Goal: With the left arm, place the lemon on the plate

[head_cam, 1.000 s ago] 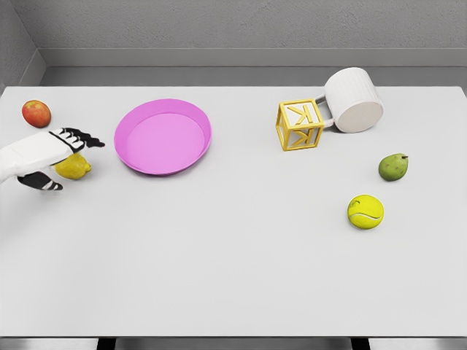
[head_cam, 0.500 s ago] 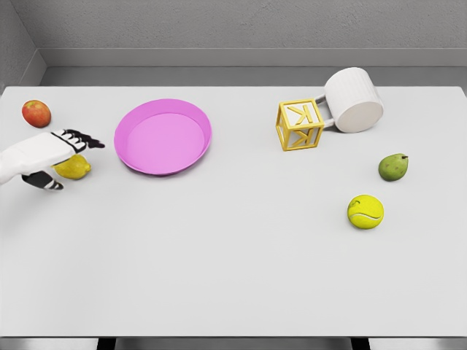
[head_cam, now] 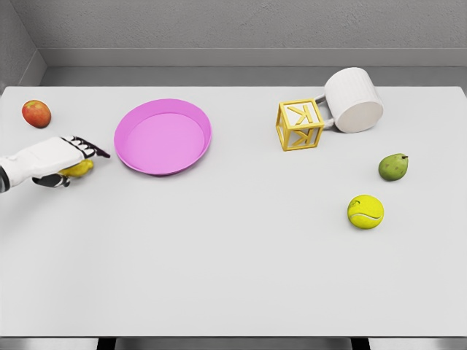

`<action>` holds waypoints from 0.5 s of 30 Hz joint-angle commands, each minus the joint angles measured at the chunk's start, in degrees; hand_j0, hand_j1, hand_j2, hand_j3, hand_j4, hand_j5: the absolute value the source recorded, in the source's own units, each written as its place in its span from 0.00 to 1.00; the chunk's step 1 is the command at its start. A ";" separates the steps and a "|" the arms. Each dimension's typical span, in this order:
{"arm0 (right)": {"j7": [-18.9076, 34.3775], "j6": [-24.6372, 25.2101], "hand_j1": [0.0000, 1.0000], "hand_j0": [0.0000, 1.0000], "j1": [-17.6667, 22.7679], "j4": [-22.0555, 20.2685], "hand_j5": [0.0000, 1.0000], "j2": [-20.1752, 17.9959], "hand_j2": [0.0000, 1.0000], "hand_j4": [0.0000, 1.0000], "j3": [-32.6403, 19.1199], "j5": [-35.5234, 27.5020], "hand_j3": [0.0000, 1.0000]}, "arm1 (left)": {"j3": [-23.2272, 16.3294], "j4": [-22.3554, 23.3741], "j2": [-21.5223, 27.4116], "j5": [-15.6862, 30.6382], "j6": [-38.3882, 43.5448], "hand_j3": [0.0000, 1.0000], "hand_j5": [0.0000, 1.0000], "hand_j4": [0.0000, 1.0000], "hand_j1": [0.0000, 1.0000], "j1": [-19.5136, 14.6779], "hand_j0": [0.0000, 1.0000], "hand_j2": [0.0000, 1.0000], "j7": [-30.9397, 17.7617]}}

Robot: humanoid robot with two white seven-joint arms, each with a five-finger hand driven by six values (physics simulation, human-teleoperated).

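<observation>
White table (head_cam: pixel 233 277), filling most of the head view. At the far left, an apple (head_cam: pixel 36 114). Below it, a lemon (head_cam: pixel 79 168), mostly covered from above. Just right of that, a pink plate (head_cam: pixel 163 136). Right of the middle, a yellow block (head_cam: pixel 300 125) of open frame with a K on its face, touching a white mug (head_cam: pixel 353 100) tipped on its side. Near the right edge, a green pear (head_cam: pixel 392 167); below and left of it, well apart, a tennis ball (head_cam: pixel 365 212).
</observation>
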 commanded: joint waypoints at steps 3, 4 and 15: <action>-0.05 0.00 1.00 1.00 0.00 0.01 1.00 0.00 1.00 1.00 0.05 -0.01 1.00 | -1.44 0.07 0.15 0.18 0.02 0.85 0.85 0.85 0.85 0.00 0.85 0.85 -0.08; -0.05 0.00 1.00 1.00 0.00 0.01 1.00 0.00 1.00 1.00 -0.03 -0.01 1.00 | -1.53 0.07 0.33 0.26 0.02 0.85 0.85 0.85 0.85 -0.09 0.85 0.85 -0.08; 0.04 0.00 1.00 1.00 0.00 0.01 1.00 0.00 1.00 1.00 -0.03 -0.01 1.00 | -1.62 0.77 0.41 0.26 0.02 0.71 0.71 0.71 0.71 -1.85 0.71 0.71 -0.08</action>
